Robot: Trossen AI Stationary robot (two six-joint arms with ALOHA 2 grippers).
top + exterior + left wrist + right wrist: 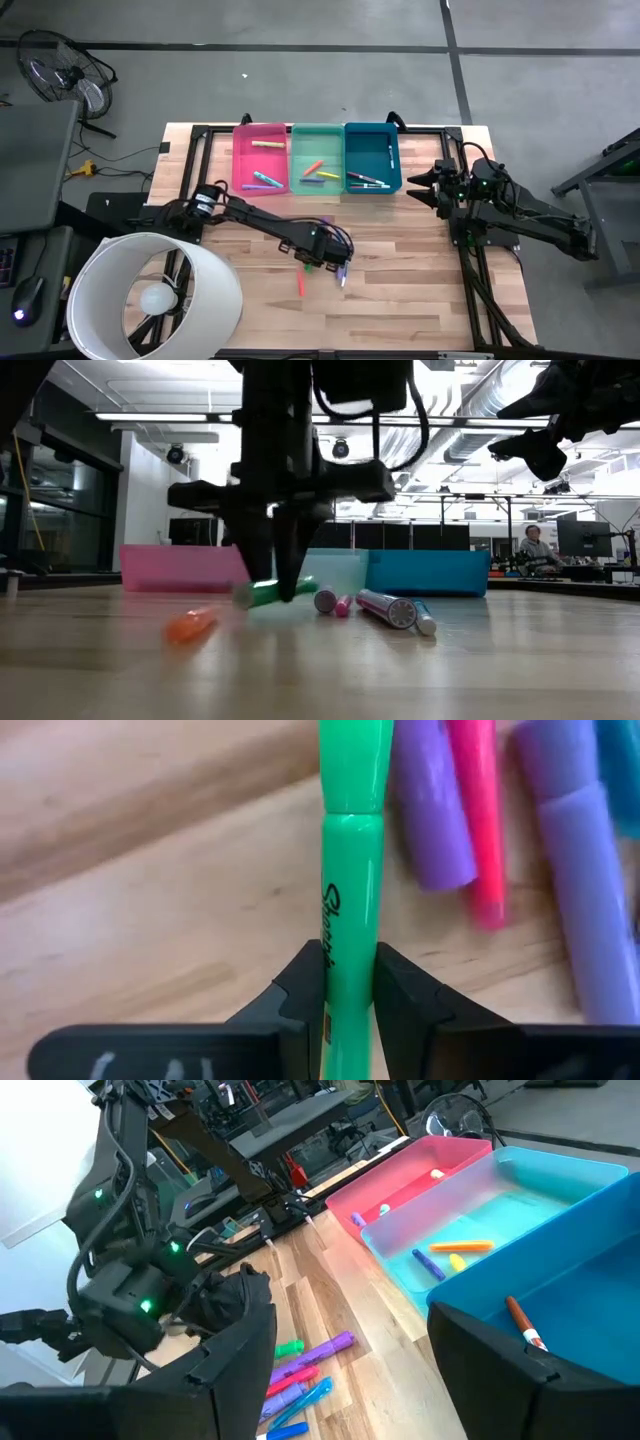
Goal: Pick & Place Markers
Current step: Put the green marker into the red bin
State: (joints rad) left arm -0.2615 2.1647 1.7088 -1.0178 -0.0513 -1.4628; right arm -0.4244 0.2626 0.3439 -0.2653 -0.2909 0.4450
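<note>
Pinching the green marker (350,910) between its fingers, the left gripper (350,982) — right gripper (350,1370) waits open.

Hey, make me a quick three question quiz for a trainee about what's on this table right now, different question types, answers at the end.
1. True or false: the left tool is closed on a green marker.
2. Multiple choice: where does the orange marker on the wood lie? A) in the pink bin B) loose on the table C) in the right tool
3. Fill in: the three bins stand in a row: pink, green bin, then the ____ bin.

Key: 1 true; 2 B; 3 blue. The right tool holds nothing and waits beside the blue bin.
</note>
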